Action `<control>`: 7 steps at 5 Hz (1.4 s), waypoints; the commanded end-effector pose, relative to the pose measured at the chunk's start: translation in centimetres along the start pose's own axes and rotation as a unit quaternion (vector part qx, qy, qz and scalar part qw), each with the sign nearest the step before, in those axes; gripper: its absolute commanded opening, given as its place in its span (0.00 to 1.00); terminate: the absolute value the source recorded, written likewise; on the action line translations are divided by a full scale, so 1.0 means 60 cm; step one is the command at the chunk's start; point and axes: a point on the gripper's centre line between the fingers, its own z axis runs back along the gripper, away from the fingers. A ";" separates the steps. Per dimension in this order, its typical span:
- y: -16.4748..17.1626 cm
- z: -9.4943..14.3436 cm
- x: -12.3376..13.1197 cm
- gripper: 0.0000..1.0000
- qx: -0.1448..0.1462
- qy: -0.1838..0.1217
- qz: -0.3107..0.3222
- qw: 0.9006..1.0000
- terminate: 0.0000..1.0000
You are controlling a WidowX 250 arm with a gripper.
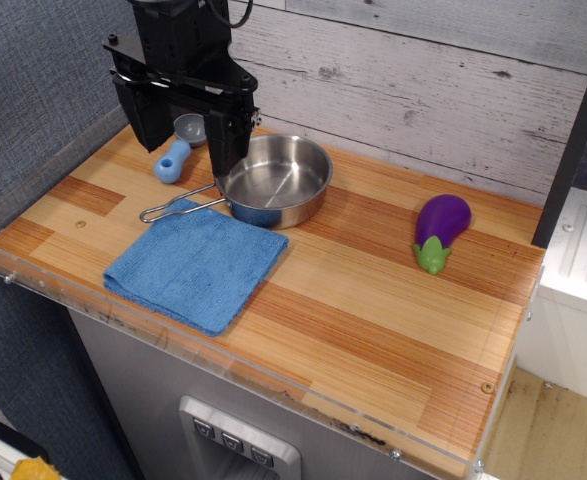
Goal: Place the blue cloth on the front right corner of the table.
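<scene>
The blue cloth lies flat and folded on the front left part of the table, its far edge touching the steel pan's wire handle. The front right corner of the table is striped wood with a small screw, edged by a clear acrylic lip. My gripper hangs at the back left, above the table and beyond the cloth. Its two black fingers are spread wide with nothing between them.
A steel pan stands just behind the cloth. A light-blue-handled scoop lies under the gripper at the back left. A purple toy eggplant lies at the right. A plank wall runs along the back.
</scene>
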 end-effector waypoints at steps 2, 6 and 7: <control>0.013 -0.021 -0.016 1.00 -0.003 -0.003 -0.002 1.000 0.00; 0.036 -0.116 -0.047 1.00 -0.001 0.011 -0.024 1.000 0.00; 0.027 -0.137 -0.057 1.00 0.008 0.020 -0.026 0.999 0.00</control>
